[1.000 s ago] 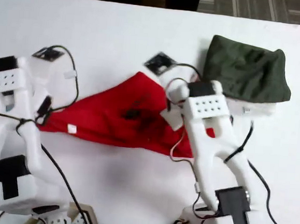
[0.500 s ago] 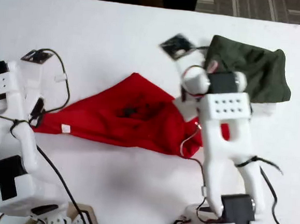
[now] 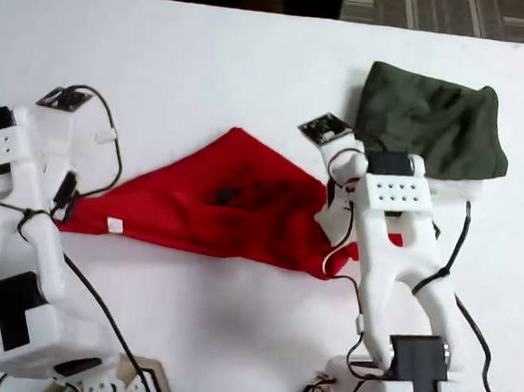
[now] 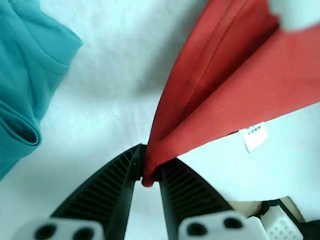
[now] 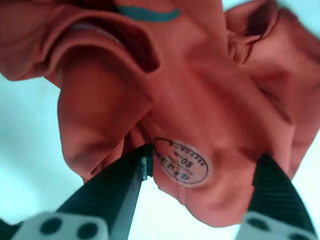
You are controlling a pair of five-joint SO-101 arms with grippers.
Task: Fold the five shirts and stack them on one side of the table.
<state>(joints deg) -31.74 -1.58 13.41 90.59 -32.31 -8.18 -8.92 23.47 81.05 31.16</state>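
Red shirt: middle of tabletop, stretched between arms.
Left gripper: clamped on shirt tip near left edge.
Right gripper: jaws wide, straddling bunched end, not pinching.
Advice: close on whole bunch before pulling; keep tension even; steer clear of green shirt toward far edge.

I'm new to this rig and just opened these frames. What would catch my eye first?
The crumpled red fabric shirt stretched across the white table, one end pinched in the left end effector, the right end effector open around its bunched other end. Next, the folded dark green cloth shirt at the table's far right side, and a teal fabric shirt near the left arm.
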